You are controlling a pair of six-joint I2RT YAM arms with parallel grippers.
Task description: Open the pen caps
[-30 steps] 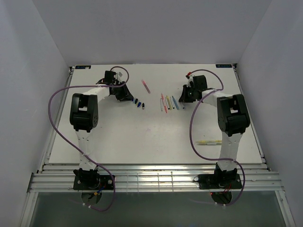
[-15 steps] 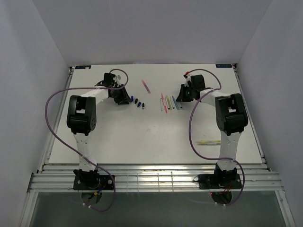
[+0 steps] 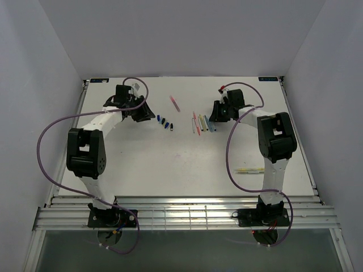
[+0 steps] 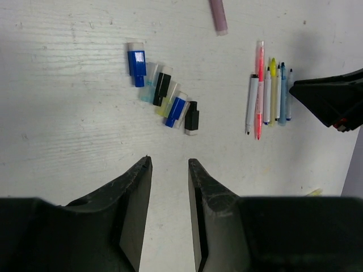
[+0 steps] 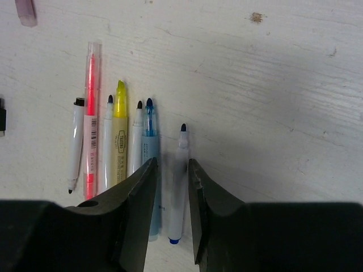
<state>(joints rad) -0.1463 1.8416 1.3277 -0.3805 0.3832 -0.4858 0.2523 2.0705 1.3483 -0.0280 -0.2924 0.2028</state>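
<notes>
The right claw (image 5: pixel 172 161) is loosening now, laying another uncapped pen (image 5: pixel 178 187) between its jaws. The left claw (image 4: pixel 170 160) is drawing up and back from the caps, released, empty.

Bare tabletop (image 4: pixel 68 113) between my left pincer (image 4: pixel 169 160) and the pen caps (image 4: pixel 176 107) ahead is a free run; my right pincer (image 5: pixel 171 161) straddles one pen (image 5: pixel 181 147), with the row of pens (image 5: pixel 119 141) crowding its left and open tabletop on its right.

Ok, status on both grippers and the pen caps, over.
Left gripper open, empty, short of the loose pen caps. Right gripper open, astride an uncapped white pen beside the other pens. Nothing in the way.
</notes>
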